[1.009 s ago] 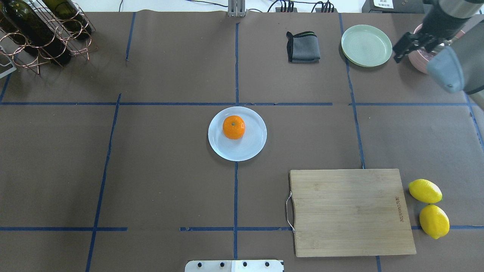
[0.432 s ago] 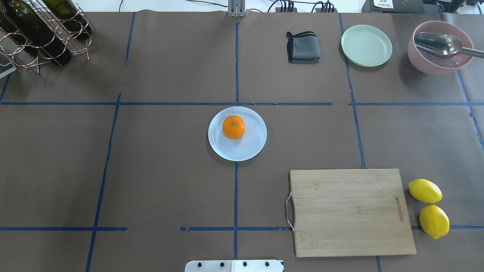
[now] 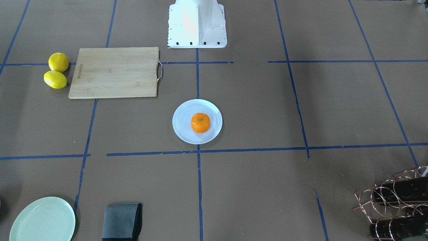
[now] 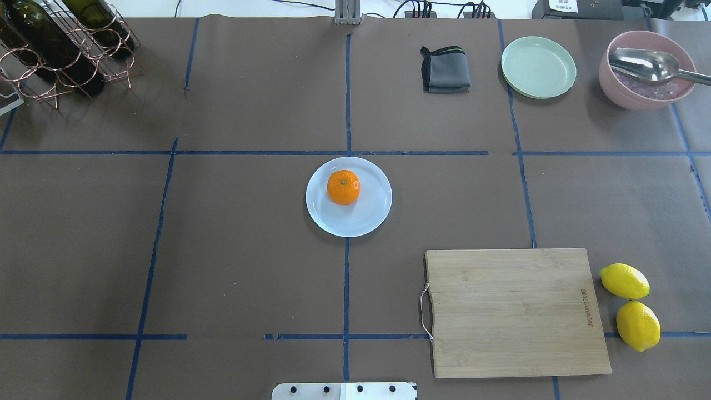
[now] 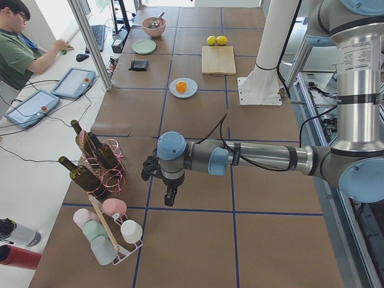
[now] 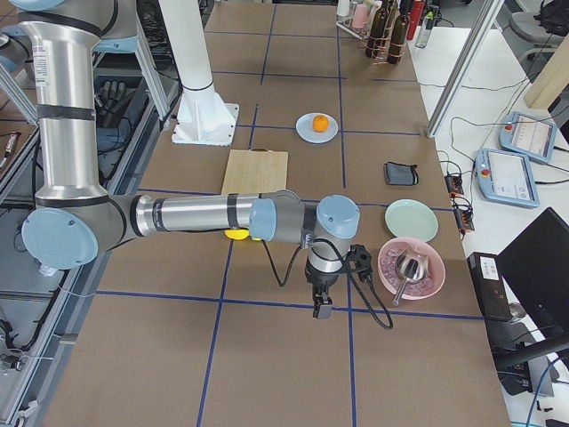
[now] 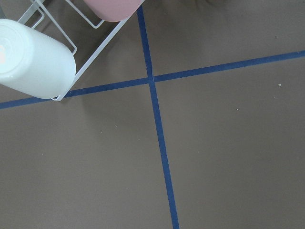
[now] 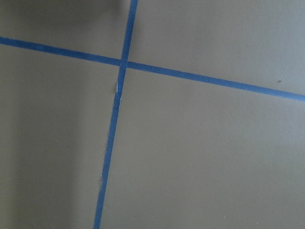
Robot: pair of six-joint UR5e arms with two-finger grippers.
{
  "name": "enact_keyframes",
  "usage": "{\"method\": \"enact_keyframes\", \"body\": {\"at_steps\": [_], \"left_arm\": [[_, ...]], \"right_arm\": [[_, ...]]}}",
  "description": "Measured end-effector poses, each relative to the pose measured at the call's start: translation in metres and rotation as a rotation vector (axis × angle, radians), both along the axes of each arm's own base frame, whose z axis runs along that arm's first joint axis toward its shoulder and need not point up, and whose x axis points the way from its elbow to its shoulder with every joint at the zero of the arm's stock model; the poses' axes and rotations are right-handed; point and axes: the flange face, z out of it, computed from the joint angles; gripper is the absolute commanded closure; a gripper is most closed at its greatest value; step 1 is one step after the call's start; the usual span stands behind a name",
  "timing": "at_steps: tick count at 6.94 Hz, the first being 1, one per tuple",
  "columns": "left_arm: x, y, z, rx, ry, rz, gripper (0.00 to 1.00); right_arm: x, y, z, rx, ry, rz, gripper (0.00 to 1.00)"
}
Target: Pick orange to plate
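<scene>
The orange (image 4: 343, 187) sits on the round white plate (image 4: 373, 218) at the table's middle, also seen in the front-facing view as orange (image 3: 200, 123) on plate (image 3: 182, 131). No gripper touches it. My left gripper (image 5: 170, 196) hangs over the table's end near the wine rack, far from the plate, and I cannot tell if it is open or shut. At the opposite end my right gripper (image 6: 319, 308) hangs beside the pink bowl; its state cannot be told either. Both wrist views show brown table and blue tape, the left one also cups on a white rack.
A wooden cutting board (image 4: 514, 311) and two lemons (image 4: 630, 303) lie at the front right. At the back stand a grey cloth (image 4: 445, 69), a pale green plate (image 4: 537, 66) and a pink bowl with spoon (image 4: 644, 69). A wine rack (image 4: 61, 44) occupies the back left.
My right arm has drawn out of the overhead view at the top right, uncovering the pink bowl and spoon. The orange and plate have not moved.
</scene>
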Motion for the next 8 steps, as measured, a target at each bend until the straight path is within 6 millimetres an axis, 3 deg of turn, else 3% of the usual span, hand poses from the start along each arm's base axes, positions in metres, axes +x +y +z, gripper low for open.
{"method": "enact_keyframes", "body": {"at_steps": [8], "left_arm": [[-0.0016, 0.0096, 0.0033, -0.007, -0.011, -0.001, 0.0]], "right_arm": [[-0.0047, 0.0072, 0.0053, -0.011, -0.055, 0.006, 0.0]]}}
